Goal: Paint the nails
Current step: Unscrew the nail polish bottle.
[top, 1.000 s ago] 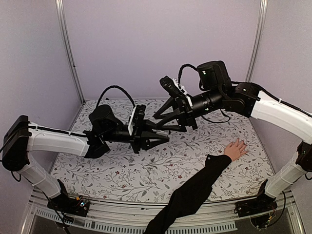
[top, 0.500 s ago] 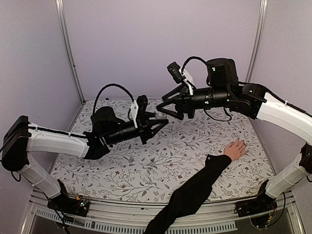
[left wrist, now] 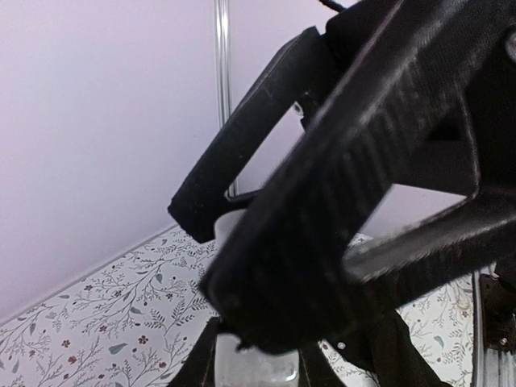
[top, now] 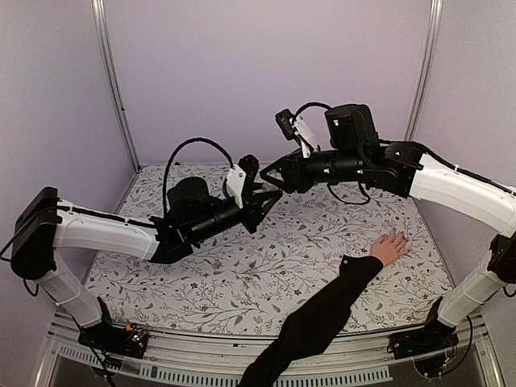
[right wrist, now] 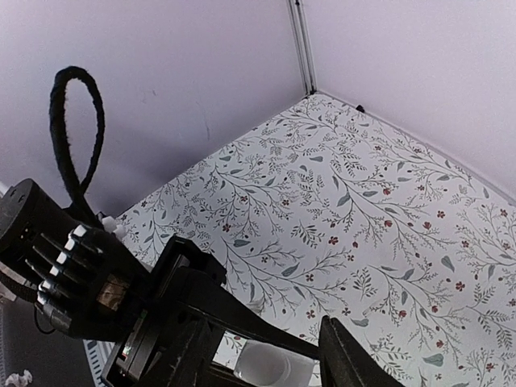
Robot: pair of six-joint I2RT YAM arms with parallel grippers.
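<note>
A light-skinned hand (top: 389, 247) with a long black sleeve (top: 322, 310) lies flat at the table's right, fingers spread. Its nails (top: 401, 236) are too small to make out. My left gripper (top: 264, 197) (left wrist: 254, 367) is raised over the middle of the table, shut on a small pale translucent bottle (left wrist: 258, 363). My right gripper (top: 276, 176) (right wrist: 270, 359) meets it from the right. It is open, its fingers (right wrist: 347, 355) on either side of the bottle's white cap (right wrist: 270, 367). Both grippers are well left of the hand.
A floral cloth (top: 266, 278) covers the table. Lilac walls with metal corner posts (top: 113, 81) close in the back and sides. A black cable loop (right wrist: 76, 137) arches over the left arm's wrist (right wrist: 72, 282).
My left gripper has moved toward the back with the bottle. My right gripper has swung left and down to it, and its fingers now flank the cap. The hand has stayed still.
</note>
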